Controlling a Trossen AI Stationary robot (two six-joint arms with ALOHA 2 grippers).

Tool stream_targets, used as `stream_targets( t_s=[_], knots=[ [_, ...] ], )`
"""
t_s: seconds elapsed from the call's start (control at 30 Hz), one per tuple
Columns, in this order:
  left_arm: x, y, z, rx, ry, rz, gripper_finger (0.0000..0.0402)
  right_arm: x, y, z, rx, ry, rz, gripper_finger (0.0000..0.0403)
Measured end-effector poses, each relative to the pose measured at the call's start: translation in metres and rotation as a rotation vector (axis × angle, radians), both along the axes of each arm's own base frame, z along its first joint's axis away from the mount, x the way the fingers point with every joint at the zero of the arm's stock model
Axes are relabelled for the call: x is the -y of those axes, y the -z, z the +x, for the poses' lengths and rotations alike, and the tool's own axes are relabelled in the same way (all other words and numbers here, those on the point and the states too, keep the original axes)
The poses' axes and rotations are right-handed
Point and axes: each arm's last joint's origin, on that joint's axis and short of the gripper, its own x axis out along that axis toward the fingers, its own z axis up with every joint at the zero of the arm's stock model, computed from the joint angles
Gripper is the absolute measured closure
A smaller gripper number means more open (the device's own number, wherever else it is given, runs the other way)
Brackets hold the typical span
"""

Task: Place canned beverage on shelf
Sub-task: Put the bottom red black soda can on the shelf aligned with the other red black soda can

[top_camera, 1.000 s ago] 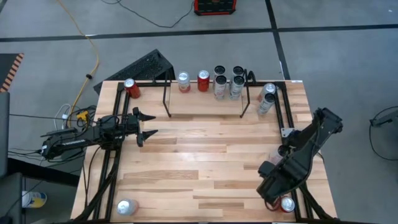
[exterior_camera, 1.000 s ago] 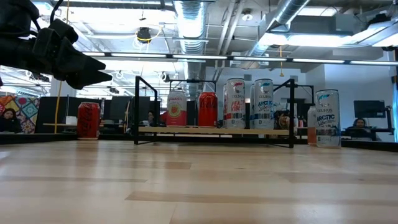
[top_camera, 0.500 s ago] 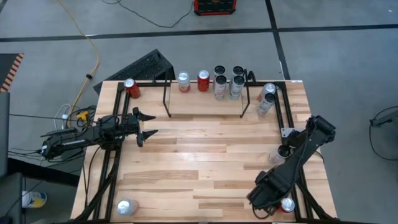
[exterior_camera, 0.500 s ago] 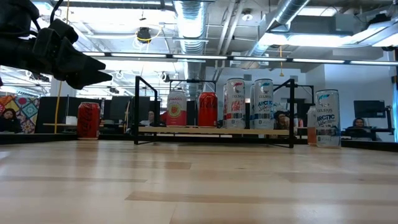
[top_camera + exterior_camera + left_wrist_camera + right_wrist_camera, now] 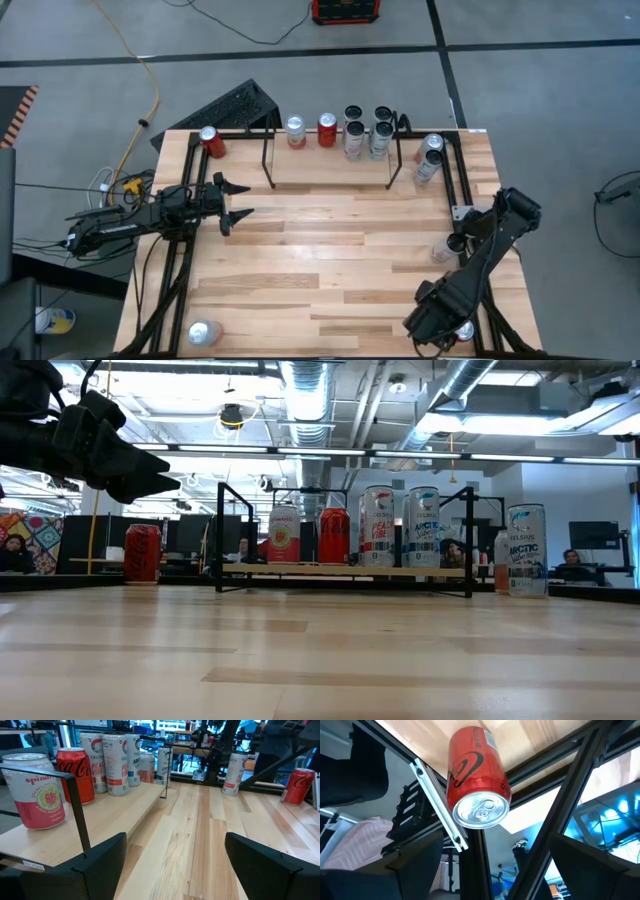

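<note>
Standing upright at the near right corner of the counter (image 5: 330,250), the red can (image 5: 477,782) has a silver top with its pull tab showing; the right wrist view looks down on it beside the black rails, with the right gripper (image 5: 480,862) poised over it, jaws released and spread wide, nothing between them. From above, that can is partly hidden under the right arm, and much of its silver top shows by the gripper at the counter's edge. The shelf (image 5: 330,172), a light wood board on thin black uprights, sits at the far side with a pale pink can (image 5: 295,130), a red cola can (image 5: 327,129) and four tall white cans (image 5: 366,132) lined up on it. The low view shows their labels side on, which the high view does not. The left gripper (image 5: 238,200) hangs above the left part of the counter, jaws parted and holding nothing.
</note>
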Motion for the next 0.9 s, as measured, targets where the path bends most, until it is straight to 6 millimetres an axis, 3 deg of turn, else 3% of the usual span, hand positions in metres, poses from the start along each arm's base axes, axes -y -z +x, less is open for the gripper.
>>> stream_targets(
  t_s=[0.3,0.53,0.9],
  knots=[
    [0.000,0.000,0.000,0.000,0.000,0.000,0.0078,-0.014,0.004,-0.013,0.048,-0.003,-0.046,0.0007],
    [0.000,0.000,0.000,0.000,0.000,0.000,0.0078,-0.018,0.042,-0.025,0.012,-0.045,-0.056,0.0007],
    [0.000,0.000,0.000,0.000,0.000,0.000,0.0078,-0.025,0.047,-0.024,0.074,-0.054,-0.004,0.0007]
  ],
)
